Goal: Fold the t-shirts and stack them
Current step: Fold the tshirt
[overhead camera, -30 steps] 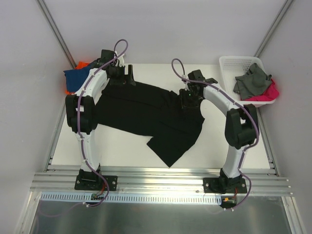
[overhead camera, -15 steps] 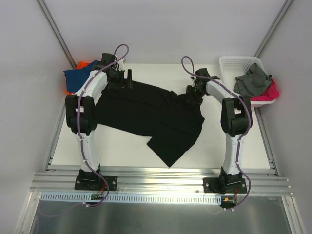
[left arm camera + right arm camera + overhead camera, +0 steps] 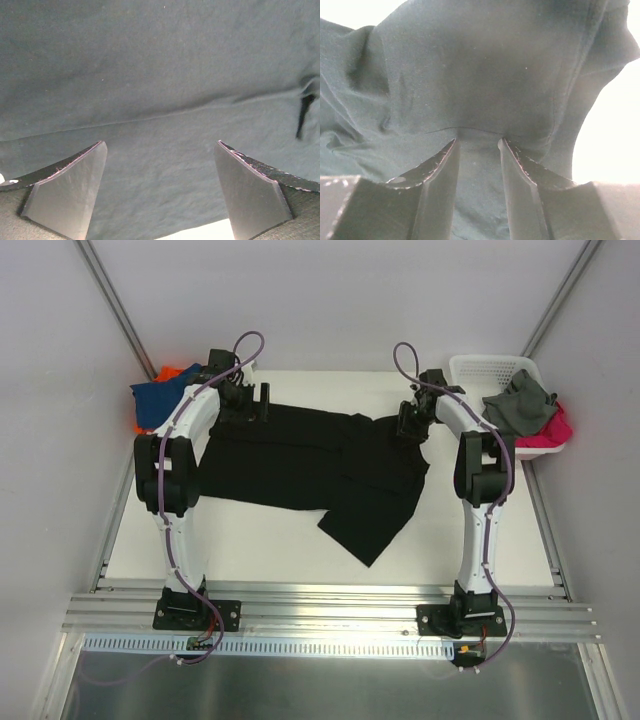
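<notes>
A black t-shirt (image 3: 300,455) lies spread across the middle of the white table, with one flap hanging toward the front. My left gripper (image 3: 256,406) is at its far left edge, jaws wide open just above the cloth (image 3: 160,75); in the left wrist view the gripper (image 3: 160,145) holds nothing. My right gripper (image 3: 411,424) is at the shirt's far right corner and, in the right wrist view (image 3: 477,141), is part open, its fingertips pressing on the black cloth (image 3: 470,65). A blue t-shirt (image 3: 155,400) and an orange one (image 3: 172,371) lie bunched at the far left corner.
A white slotted basket (image 3: 470,365) stands at the far right corner, holding a grey cloth (image 3: 515,405) and a pink one (image 3: 550,432). White walls close in the table on three sides. The aluminium rail (image 3: 320,605) runs along the near edge.
My right gripper has moved right and toward the back, pulling the black t-shirt's right side with it and stretching the shirt flatter. The left gripper has stayed in place.
</notes>
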`<state>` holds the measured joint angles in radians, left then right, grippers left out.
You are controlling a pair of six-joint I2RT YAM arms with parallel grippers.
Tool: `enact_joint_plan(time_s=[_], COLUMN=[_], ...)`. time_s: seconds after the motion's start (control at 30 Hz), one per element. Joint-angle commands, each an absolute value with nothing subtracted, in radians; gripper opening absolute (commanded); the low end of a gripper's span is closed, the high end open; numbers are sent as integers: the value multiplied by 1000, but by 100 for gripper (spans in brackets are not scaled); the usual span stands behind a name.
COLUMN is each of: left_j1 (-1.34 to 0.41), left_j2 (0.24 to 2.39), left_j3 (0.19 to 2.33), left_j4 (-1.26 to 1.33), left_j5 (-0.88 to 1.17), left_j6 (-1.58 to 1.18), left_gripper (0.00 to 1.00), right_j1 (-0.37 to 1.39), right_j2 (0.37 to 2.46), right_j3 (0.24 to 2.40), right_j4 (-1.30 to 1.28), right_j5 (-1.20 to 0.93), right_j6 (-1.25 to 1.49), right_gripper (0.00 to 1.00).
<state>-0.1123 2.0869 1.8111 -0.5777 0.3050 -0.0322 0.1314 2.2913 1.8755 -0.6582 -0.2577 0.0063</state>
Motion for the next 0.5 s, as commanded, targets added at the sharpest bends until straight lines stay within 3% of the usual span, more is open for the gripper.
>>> enact_joint_plan(time_s=[0.0, 0.47], left_j1=[-121, -135], left_j2=[2060, 1985], left_j3=[1842, 1767], left_j4=[-591, -592], left_j5=[281, 206], left_j6=[-9, 40], left_gripper=[89, 91], right_j1=[123, 110], right_j2=[2342, 2457], right_j3=[1978, 2194], right_j4=[-647, -626], right_j5=[-187, -178], right_j6=[-23, -15], right_gripper=[42, 43])
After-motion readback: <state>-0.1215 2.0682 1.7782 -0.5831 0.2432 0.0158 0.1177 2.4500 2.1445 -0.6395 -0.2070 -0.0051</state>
